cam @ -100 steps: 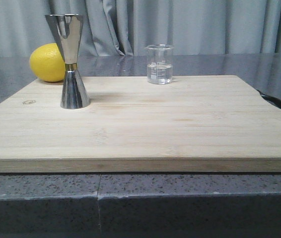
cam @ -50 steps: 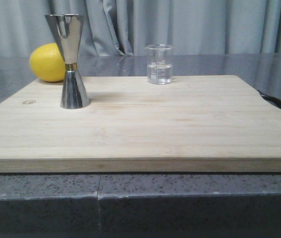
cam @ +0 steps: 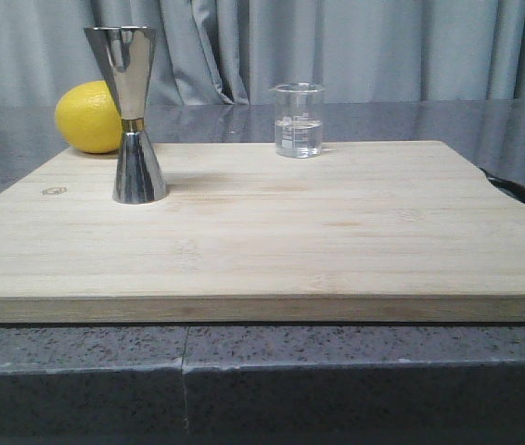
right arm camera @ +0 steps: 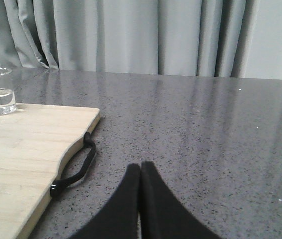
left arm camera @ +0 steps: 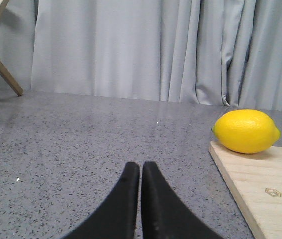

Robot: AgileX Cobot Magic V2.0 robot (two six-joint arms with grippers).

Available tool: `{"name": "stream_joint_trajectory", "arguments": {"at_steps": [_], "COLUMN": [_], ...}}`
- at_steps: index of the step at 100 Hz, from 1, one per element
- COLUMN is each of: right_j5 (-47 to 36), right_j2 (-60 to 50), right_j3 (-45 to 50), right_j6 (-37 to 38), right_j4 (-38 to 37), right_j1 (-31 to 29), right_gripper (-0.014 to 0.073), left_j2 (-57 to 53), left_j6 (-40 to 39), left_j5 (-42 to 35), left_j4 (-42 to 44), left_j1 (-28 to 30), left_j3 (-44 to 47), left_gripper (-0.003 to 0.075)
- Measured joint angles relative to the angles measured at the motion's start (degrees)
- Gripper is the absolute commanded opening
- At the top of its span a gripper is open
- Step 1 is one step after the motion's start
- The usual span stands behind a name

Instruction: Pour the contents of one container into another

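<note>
Front: beaker [cam: 298,120] part full, far edge of board [cam: 337,232]; jigger [cam: 133,111] upright near left side, well apart from beaker; lemon [cam: 88,117] behind jigger. No claws seen. Risk: jigger tall with narrow waist, a nudge would tip it.

Left wrist: left claw [left arm camera: 140,172] together, empty, over bench [left arm camera: 81,144] beside board. Risk: arm sweep rolls lemon.

Right wrist: right claw [right arm camera: 140,172] together, empty, off board near handle [right arm camera: 73,169]. Risk: unopened claw knocks beaker, spill.

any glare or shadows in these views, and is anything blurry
Front view: the jigger mirrors the curtains with bright streaks and casts a soft shadow to its right on the board; the beaker is sharp. Left wrist view: the lemon is evenly lit, and the shut left gripper looks soft. Right wrist view: pale sheen on the counter; the right gripper is shut.
</note>
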Motion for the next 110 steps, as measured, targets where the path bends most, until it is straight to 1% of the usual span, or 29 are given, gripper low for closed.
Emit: {"name": "stream_joint_trajectory", "arguments": {"at_steps": [13,30,52,86,110], "right_j5": [-0.30,-2.85,-3.16,-3.16,-3.16], "right_j2": [0.00,0.00,0.00,0.00,0.00], "right_j3": [0.00,0.00,0.00,0.00,0.00], "right_j6": [0.00,0.00,0.10,0.10,0.10], "right_j4": [0.00,0.00,0.00,0.00,2.61], "right_j1": [0.00,0.00,0.00,0.00,0.00], "right_gripper": [-0.0069,-0.0069,-0.0069,-0.0069,-0.0069], "left_j2": [0.00,0.00,0.00,0.00,0.00], "left_j6": [0.00,0.00,0.00,0.00,0.00], "left_j5": [0.00,-0.63,-2.29,-2.38,-2.38], "left_j4": [0.00,0.00,0.00,0.00,0.00], "left_j1": [0.00,0.00,0.00,0.00,0.00], "left_j3": [0.00,0.00,0.00,0.00,0.00], "left_gripper": [-0.0019,-0.0019,-0.0019,-0.0019,-0.0019]}}
